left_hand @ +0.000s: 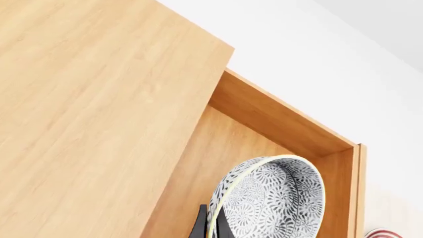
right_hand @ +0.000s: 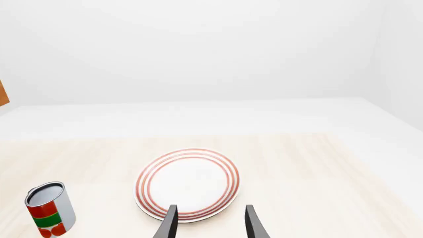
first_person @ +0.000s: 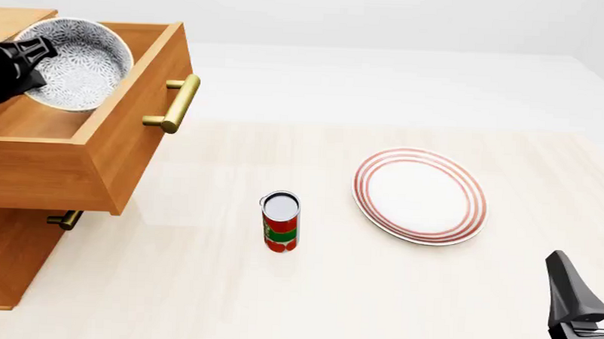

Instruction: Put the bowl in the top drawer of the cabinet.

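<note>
While tilted on edge, bowl (first_person: 77,64) opening faces the handle (first_person: 175,103).

Front view overlooks table (first_person: 378,293); right wrist, low, shares plate (right_hand: 187,184), perhaps nearer.

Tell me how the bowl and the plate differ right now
The bowl is deep with a dense grey floral pattern; the plate is flat, white with red rings. The bowl is tilted, gripped at its rim by the left hand over the open top drawer; the plate lies untouched on the table. Both are round.
</note>
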Robot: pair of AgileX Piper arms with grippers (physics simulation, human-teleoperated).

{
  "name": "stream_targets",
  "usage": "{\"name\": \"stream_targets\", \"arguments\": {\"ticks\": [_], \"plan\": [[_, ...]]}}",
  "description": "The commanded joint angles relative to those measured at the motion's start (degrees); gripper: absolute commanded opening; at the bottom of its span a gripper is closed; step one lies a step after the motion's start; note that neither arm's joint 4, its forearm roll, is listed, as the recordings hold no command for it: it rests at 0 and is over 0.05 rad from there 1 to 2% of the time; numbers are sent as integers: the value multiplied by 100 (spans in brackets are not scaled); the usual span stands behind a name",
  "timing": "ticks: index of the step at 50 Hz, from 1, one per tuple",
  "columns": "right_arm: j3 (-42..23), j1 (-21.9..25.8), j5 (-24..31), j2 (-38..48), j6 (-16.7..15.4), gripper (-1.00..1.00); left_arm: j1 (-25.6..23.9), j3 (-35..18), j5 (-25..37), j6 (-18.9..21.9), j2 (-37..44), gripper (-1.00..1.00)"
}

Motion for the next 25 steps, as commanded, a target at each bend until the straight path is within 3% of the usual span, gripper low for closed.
{"name": "stream_targets", "arguments": {"ticks": [1, 25], "plan": [[0, 1, 0, 0, -1, 100, 24, 10, -75, 45, 58, -100], [0, 0, 0, 1, 0, 100, 98, 96, -169, 179, 153, -100]]}}
